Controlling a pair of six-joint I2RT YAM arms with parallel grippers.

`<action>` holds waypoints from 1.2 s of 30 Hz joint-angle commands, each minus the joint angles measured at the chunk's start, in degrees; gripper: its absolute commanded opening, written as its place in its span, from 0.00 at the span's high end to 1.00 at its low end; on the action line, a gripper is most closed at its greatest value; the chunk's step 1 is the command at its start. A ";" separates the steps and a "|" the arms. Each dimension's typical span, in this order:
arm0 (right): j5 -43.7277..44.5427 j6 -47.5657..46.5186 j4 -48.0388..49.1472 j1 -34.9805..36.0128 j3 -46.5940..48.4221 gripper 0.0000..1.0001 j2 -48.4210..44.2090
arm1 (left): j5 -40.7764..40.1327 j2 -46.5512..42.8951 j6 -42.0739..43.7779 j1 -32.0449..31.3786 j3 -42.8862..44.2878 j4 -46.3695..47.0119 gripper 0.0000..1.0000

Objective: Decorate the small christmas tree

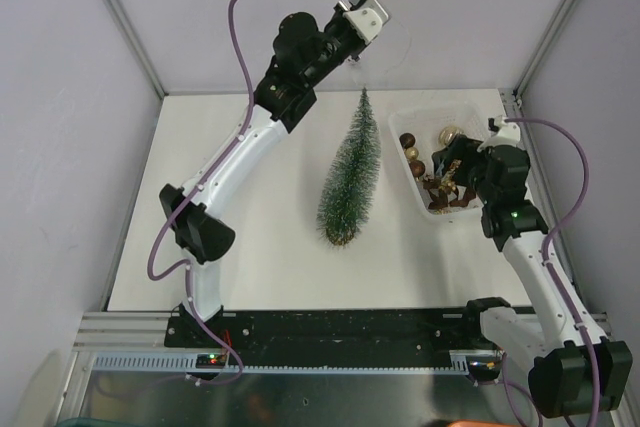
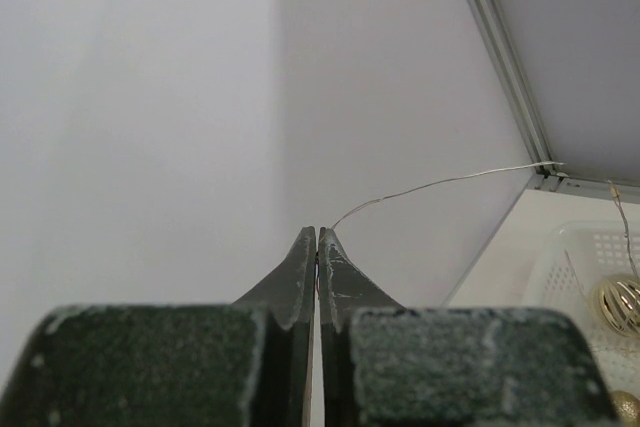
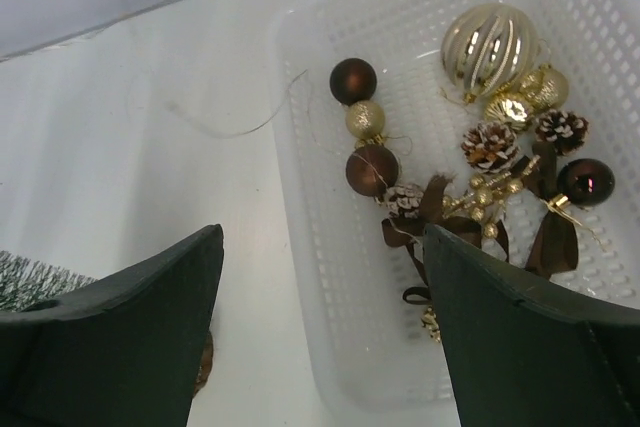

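Left gripper (image 2: 317,235), raised near the back wall, is pinched together on a thin silver wire (image 2: 440,183). The small christmas tree (image 1: 350,182) sits mid-table between the arms; judged light, bristles soft, best gripped low on its stiff stem. Right gripper (image 3: 322,247) hangs spread and empty over the white basket (image 3: 300,207).

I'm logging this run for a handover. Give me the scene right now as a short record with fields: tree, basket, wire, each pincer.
tree: small christmas tree, mid-table, no ornaments visible on it
basket: white basket, right of the tree, holding brown and gold baubles and pinecones
left arm: left pincer high near the back wall, shut on a thin wire
wire: leads from the fingertips toward the basket side
right arm: right pincer open, over the basket, holding nothing
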 commanded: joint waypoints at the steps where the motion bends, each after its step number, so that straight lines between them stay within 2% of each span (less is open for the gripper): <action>1: -4.08 -0.63 9.16 -0.10 -0.96 0.15 -0.48 | -0.81 -3.94 1.13 0.44 -0.25 2.25 0.99; 4: -6.66 -1.57 13.52 1.28 -1.13 0.16 2.46 | -1.02 -4.26 1.34 0.48 -0.58 2.25 0.99; 13: -6.08 -5.20 24.49 4.56 -0.97 0.16 7.92 | -1.32 -5.29 1.51 0.71 -1.43 2.27 0.99; 20: -6.65 -8.37 24.45 5.17 2.48 0.18 13.21 | -1.50 -5.50 1.51 0.71 -1.40 2.25 0.98; 25: -7.33 -9.23 25.20 6.05 5.05 0.25 18.64 | -1.84 -5.71 1.44 0.80 -1.38 2.17 0.97; 29: -7.31 -9.47 26.08 6.77 7.72 0.40 22.63 | -2.21 -6.04 1.23 0.85 -1.44 2.16 0.97; 31: -6.39 -9.47 26.20 6.93 8.54 0.54 23.55 | -2.68 -6.29 1.07 0.92 -1.59 2.18 0.97; 34: -2.96 -9.36 25.69 6.66 9.41 0.88 23.19 | -3.73 -7.37 0.18 1.64 -2.55 2.16 0.97; 36: -0.97 -8.83 25.02 5.72 10.02 0.97 22.47 | -5.63 -8.27 -0.69 2.57 -3.34 2.07 0.97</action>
